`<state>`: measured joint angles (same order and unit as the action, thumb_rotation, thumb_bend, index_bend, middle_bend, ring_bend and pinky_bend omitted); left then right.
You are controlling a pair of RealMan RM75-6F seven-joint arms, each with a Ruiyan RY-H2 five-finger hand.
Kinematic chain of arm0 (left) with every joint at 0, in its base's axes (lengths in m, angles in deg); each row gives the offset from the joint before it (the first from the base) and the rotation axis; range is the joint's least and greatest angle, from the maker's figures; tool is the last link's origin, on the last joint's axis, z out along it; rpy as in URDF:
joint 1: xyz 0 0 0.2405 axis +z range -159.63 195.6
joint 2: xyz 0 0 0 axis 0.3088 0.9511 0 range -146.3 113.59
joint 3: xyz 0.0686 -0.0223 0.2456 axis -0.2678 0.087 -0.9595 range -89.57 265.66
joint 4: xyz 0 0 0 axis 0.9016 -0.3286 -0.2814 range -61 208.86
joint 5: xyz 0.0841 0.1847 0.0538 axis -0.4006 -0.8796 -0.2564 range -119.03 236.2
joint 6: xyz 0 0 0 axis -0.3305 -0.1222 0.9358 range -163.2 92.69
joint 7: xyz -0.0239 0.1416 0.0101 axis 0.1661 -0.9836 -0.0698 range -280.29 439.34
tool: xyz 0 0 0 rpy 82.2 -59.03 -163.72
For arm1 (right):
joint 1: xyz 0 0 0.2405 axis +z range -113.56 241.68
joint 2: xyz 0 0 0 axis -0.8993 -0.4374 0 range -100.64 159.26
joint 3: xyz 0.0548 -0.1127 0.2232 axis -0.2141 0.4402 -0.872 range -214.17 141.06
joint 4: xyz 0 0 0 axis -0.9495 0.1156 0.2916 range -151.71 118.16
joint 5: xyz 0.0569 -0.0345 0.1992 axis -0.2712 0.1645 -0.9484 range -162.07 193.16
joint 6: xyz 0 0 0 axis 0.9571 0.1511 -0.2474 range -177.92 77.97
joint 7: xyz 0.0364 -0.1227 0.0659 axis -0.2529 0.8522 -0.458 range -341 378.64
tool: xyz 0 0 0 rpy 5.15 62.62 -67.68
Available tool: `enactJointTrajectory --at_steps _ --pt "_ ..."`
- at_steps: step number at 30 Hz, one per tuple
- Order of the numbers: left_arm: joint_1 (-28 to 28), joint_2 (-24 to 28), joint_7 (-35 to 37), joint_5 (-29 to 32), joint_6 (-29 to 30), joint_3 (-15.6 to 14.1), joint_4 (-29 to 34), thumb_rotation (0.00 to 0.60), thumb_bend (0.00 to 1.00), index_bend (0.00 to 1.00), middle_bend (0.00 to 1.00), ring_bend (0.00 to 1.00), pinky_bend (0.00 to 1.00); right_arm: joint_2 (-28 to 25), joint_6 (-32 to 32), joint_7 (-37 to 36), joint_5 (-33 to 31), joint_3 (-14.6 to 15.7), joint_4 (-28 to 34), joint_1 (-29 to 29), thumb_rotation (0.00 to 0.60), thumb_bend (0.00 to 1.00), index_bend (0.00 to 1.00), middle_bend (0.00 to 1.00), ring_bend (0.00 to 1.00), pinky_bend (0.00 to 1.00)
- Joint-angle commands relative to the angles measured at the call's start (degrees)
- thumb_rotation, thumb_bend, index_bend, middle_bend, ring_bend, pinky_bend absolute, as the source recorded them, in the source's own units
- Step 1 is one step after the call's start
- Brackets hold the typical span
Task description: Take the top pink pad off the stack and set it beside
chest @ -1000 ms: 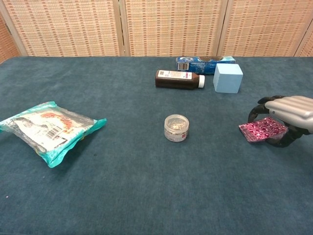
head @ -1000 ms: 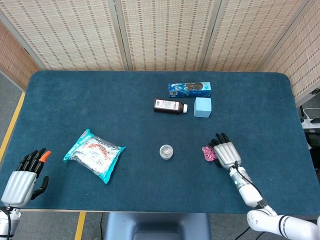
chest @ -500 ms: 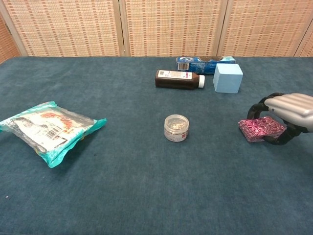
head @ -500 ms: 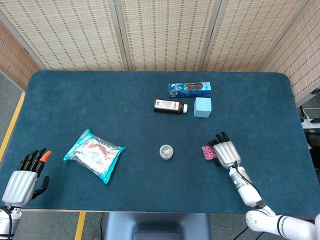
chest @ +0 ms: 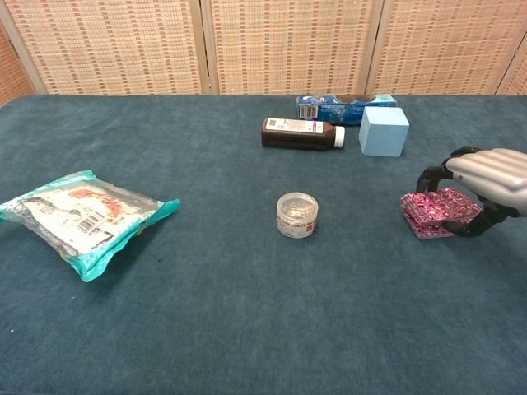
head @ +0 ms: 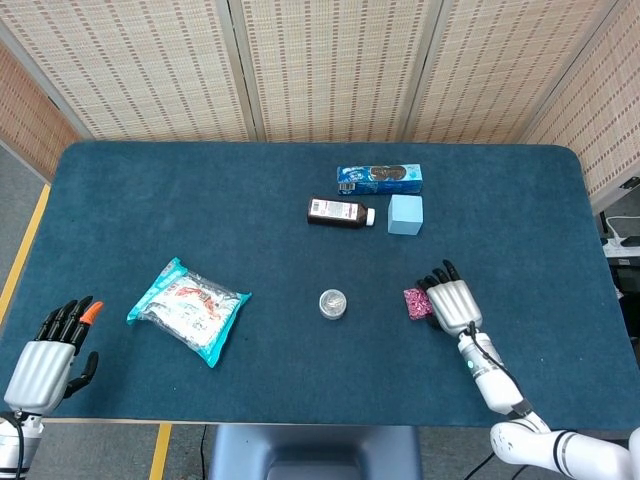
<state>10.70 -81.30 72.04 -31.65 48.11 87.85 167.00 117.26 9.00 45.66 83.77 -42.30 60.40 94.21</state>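
The pink pad stack [chest: 435, 213] lies right of the table's middle, and in the head view only a small part of the pink pad stack [head: 412, 302] shows beside the hand. My right hand [chest: 487, 183] arches over it, thumb at its near side, the other fingers curled down its far side, gripping the top pad. The top pad's left edge sits slightly raised above the layer below. In the head view my right hand [head: 452, 305] covers most of the stack. My left hand [head: 45, 359] hangs off the table's near left corner, fingers straight, holding nothing.
A small round jar [chest: 296, 215] stands left of the stack. Farther back are a brown bottle [chest: 301, 133] on its side, a light blue cube [chest: 384, 131] and a blue cookie box [chest: 346, 105]. A teal snack bag [chest: 82, 219] lies at the left.
My right hand has drawn slightly up and away from me with the pink pad in its grip. The left hand has stayed put.
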Motion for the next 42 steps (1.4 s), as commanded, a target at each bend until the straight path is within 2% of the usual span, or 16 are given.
enactJointTrajectory --at_steps 1,9,16,20,26,29,32,34,37,42 --pt "-0.03 0.01 0.05 0.01 -0.05 0.0 -0.01 0.6 0.53 0.0 0.0 0.0 0.11 -0.56 1.09 0.26 0.78 0.0 1.08 -0.18 0.6 0.31 0.55 0.35 0.15 0.0" --pt "0.05 0.01 0.04 -0.39 0.28 -0.12 0.2 0.6 0.53 0.0 0.0 0.0 0.11 -3.28 3.13 1.05 4.35 1.61 7.27 -0.74 0.6 0.31 0.55 0.35 0.15 0.0" --pt "0.16 0.2 0.5 -0.95 0.65 -0.33 0.22 0.6 0.53 0.0 0.0 0.0 0.11 -3.31 4.81 4.54 10.05 5.47 13.29 -1.42 0.6 0.31 0.55 0.35 0.15 0.0" --pt "0.34 0.34 0.84 -1.19 0.99 -0.44 0.14 0.6 0.53 0.0 0.0 0.0 0.11 -1.81 4.66 6.77 11.64 7.07 13.53 -1.65 0.6 0.31 0.54 0.35 0.15 0.0" --pt "0.32 0.45 1.13 -1.74 0.83 -0.83 -0.16 0.6 0.53 0.0 0.0 0.0 0.11 0.12 3.25 7.69 12.42 8.68 11.62 -1.94 0.6 0.31 0.38 0.33 0.11 0.0" --pt "0.22 0.43 1.12 -1.42 0.66 -0.64 -0.02 0.6 0.53 0.0 0.0 0.0 0.11 0.24 2.65 8.07 12.19 8.87 11.54 -1.97 0.6 0.31 0.27 0.27 0.08 0.0" --pt "0.23 0.44 1.4 -1.53 0.87 -0.57 -0.01 0.6 0.53 0.0 0.0 0.0 0.11 -0.33 1.7 8.9 11.29 9.09 12.05 -1.99 0.6 0.31 0.1 0.17 0.03 0.0" --pt "0.19 0.33 1.66 -1.97 1.18 -0.55 -0.19 0.6 0.53 0.0 0.0 0.0 0.11 -0.65 1.25 9.23 10.79 9.12 12.47 -1.94 0.6 0.31 0.04 0.1 0.01 0.0" --pt "0.22 -0.98 2.5 -5.45 3.95 -0.61 -2.45 0.6 0.53 0.0 0.0 0.0 0.11 -3.29 -0.38 9.72 9.4 9.32 14.91 -1.59 0.6 0.31 0.0 0.0 0.0 0.0" --pt "0.3 -1.4 3.04 -5.06 3.98 -0.53 -3.34 0.6 0.53 0.0 0.0 0.0 0.11 -6.62 1.26 7.78 10.47 9.05 17.0 -2.12 0.6 0.31 0.0 0.0 0.0 0.0"
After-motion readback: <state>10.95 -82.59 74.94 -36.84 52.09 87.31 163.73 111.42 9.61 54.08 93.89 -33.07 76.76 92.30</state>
